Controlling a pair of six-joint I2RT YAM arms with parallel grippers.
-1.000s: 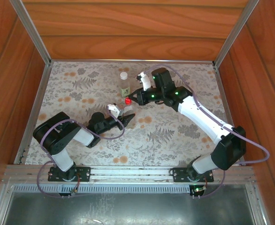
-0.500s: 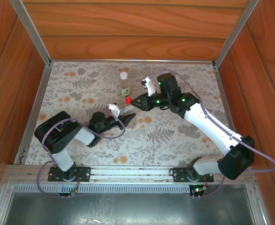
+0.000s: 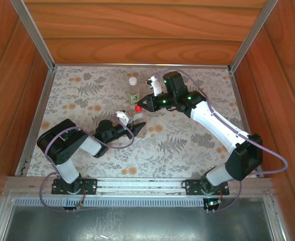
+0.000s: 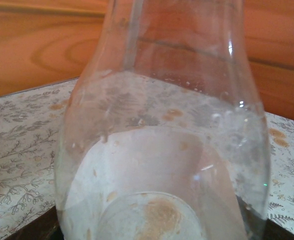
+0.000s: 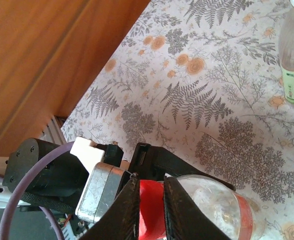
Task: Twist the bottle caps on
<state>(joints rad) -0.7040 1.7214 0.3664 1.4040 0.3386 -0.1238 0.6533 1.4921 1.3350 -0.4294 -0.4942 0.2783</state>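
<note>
right gripper [image 5: 151, 200]: your black fingers [image 5: 179, 210] are pinched tight on the red cap [image 5: 152, 212], one each side, a small gap between them.
red cap: small smooth plastic round, sitting at the neck end of the short bottle [image 5: 212, 207]. From above it's a red dot [image 3: 137, 108] right at your right fingertips. Can't tell you if the threads have caught.
short bottle: clear thin plastic, rounded shoulders, reddish band around the body. In your left wrist view it's right up against the lens [image 4: 162, 150], glossy and a bit smudgy, with the cloth pattern showing through.
left gripper [image 3: 136, 126]: closed round the short bottle's body. You can see a black jaw hugging its side in the right wrist view.
labelled bottle [image 3: 133, 93]: taller, clear, green-yellow label, standing upright just behind the grippers with the white cap [image 3: 132, 80] on top.
table [image 3: 187, 140]: pale cloth printed with grey ferns and orange flowers.
walls [image 3: 147, 35]: reddish wood-grain panels.
</note>
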